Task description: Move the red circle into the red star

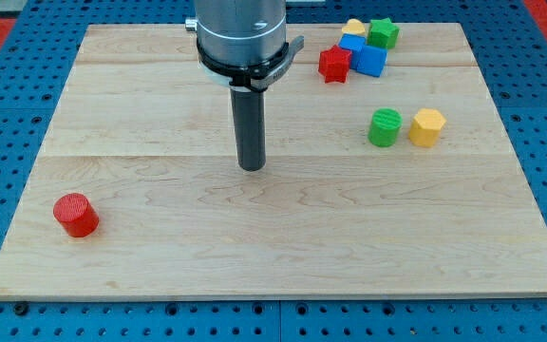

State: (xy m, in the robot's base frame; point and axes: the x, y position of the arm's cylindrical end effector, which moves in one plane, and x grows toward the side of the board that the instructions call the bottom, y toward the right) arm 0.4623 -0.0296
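The red circle (75, 215) is a short red cylinder near the board's bottom left corner. The red star (334, 64) lies at the view's top right, touching a cluster of other blocks. My tip (252, 166) stands near the middle of the board. It is far to the right of and above the red circle, and to the lower left of the red star. It touches no block.
Next to the red star lie a blue block (369, 60), a second blue block (351, 45), a yellow block (354, 28) and a green star (383, 33). A green cylinder (384, 127) and a yellow hexagon (426, 126) sit at mid right. The wooden board (273, 247) rests on a blue pegboard.
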